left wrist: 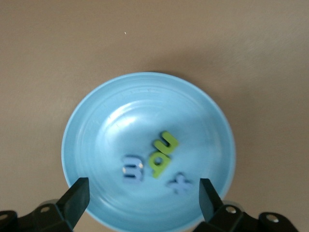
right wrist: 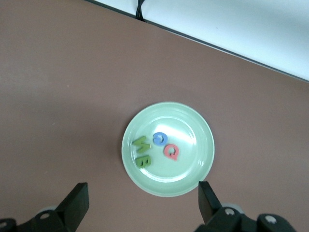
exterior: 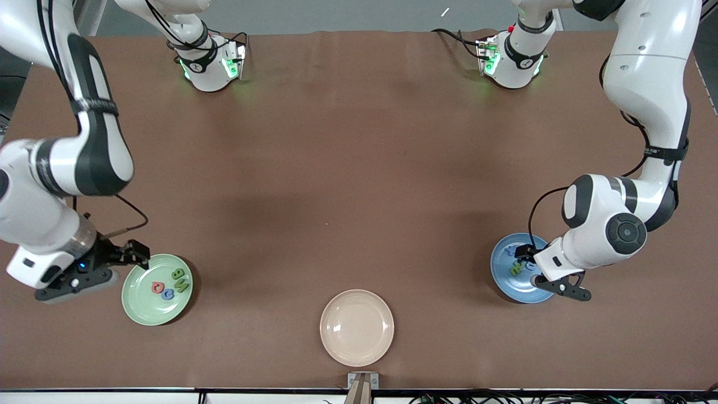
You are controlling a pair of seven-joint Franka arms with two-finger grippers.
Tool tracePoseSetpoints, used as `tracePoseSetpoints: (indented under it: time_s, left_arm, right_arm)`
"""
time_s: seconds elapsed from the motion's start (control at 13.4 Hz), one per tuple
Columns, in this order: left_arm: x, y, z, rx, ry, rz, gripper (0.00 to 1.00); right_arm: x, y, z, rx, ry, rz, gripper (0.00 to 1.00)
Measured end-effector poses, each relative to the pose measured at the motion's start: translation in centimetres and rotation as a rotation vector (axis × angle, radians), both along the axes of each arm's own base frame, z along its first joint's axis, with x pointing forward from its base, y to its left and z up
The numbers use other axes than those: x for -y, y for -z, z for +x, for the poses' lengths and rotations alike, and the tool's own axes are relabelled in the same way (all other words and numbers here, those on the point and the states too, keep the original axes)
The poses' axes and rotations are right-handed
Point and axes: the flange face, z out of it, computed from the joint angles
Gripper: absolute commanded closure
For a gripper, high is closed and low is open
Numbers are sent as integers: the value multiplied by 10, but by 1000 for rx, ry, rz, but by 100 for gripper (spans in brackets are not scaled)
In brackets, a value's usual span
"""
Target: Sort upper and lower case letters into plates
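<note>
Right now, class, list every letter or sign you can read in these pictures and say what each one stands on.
"W", "B", "G", "Q": toy letters on the green plate, W, B, G, Q.
"m", "g", "u", "x": toy letters on the blue plate, m, g, u, x.
The beige plate has no writing.

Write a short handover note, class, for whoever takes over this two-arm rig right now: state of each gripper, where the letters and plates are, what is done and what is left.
Left gripper: open, empty, over the blue plate at the left arm's end of the table.
Right gripper: open, empty, by the rim of the mint green plate at the right arm's end.
Blue plate holds four letters: two blue, two green.
Mint green plate holds four: red letter, blue letter, two green.
Cream plate, nearest the front camera, has nothing in it.
Done: all eight letters are in plates; none on the table.
Left: probably only retracting both arms.
</note>
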Motion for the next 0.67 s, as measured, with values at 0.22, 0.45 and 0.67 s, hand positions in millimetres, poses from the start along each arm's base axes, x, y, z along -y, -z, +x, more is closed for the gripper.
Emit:
tracePoseSetpoints:
  time_s: [0.22,0.45,0.67]
  left_arm:
    - [16,-47,-11,-23,-149,12,0]
    - [17,-80,-14,8,-243,16,0]
    - [-2,-86,-12,16,-279,23,0]
  right_arm:
    - [-9,-68,-44,-41,88,26,0]
    - [-18,-125,-89,-47,152,57,0]
    - [-18,-146,-121,-40,206,61,0]
